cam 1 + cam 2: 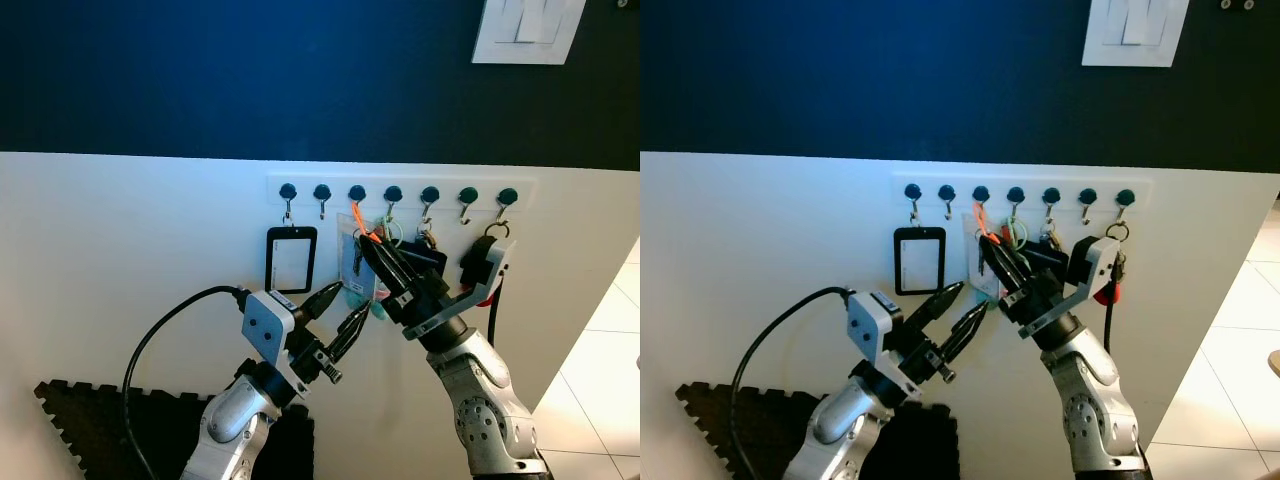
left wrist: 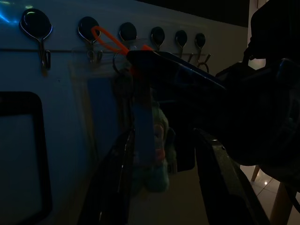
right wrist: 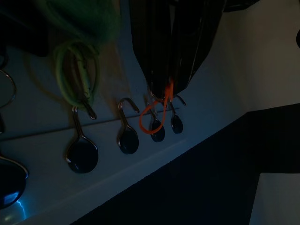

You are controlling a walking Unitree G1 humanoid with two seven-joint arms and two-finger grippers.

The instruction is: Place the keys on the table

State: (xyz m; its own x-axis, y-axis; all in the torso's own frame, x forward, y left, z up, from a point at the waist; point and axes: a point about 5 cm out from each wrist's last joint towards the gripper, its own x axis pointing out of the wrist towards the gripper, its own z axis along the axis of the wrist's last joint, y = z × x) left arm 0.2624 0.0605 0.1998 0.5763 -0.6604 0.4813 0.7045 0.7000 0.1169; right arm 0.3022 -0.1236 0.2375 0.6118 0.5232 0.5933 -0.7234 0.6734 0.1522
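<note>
The keys (image 1: 357, 262) hang by an orange loop (image 1: 358, 218) from my right gripper, off the third hook of a white hook rack (image 1: 400, 192) on the wall. A clear card sleeve and a teal fluffy charm (image 1: 378, 308) hang with them. My right gripper (image 1: 366, 246) reaches up from the right and is shut on the orange loop (image 3: 152, 119) just under the hook. My left gripper (image 1: 340, 312) is open a little below and to the left of the bunch, fingers pointing at the wall. In the left wrist view the charm (image 2: 157, 173) hangs between its fingers (image 2: 117, 178).
A black badge holder (image 1: 291, 259) hangs on the first hook. A green loop (image 1: 392, 232) and other key bunches hang on the hooks further right. A light switch plate (image 1: 528, 28) sits high on the dark wall. A black foam mat (image 1: 90, 420) and pale tiles (image 1: 610, 380) cover the floor.
</note>
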